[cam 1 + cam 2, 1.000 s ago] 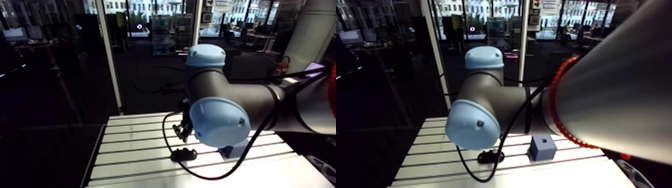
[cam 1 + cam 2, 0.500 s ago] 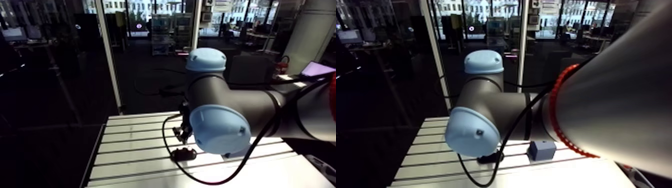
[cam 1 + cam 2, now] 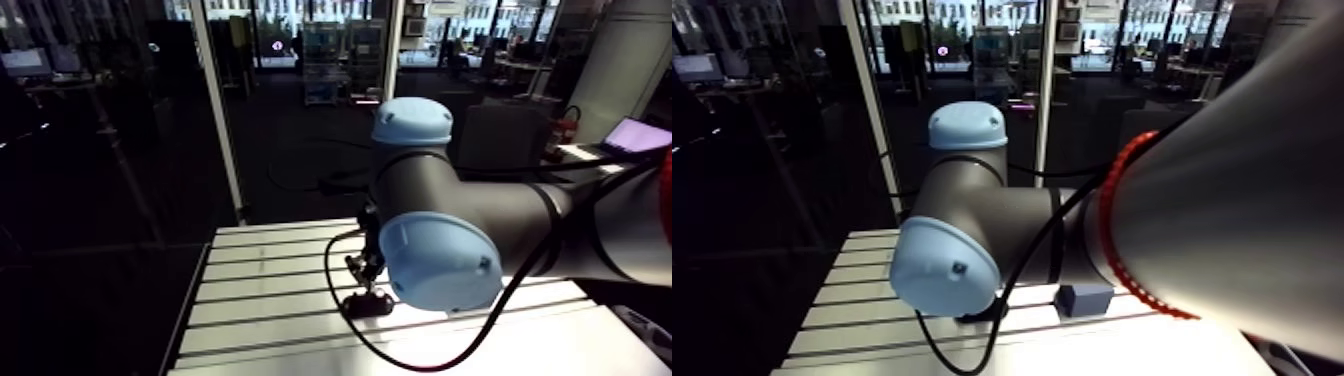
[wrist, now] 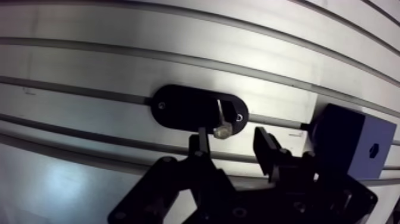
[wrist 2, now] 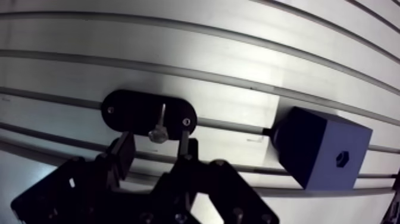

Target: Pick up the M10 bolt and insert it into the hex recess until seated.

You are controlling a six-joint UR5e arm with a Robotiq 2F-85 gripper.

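Behind the grey arm link [image 3: 1232, 200], the blue block [image 3: 1082, 298] shows partly

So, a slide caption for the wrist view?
Open gripper over the bolt on its black oval holder, blue block with hex recess alongside.

M10 bolt [image 4: 222, 130]: small, silvery, with a thin shank and a wider head. We find it on a black oval plate [image 4: 178, 107], close to 1 rounded end. The head is at the plate's long edge and the shank reaches inward. Standing or lying, we cannot tell.

Hex recess [image 5: 342, 158]: a small 6-sided hole in 1 face of a dark blue block [image 5: 315, 143]. The block sits beside the plate, apart from the bolt.
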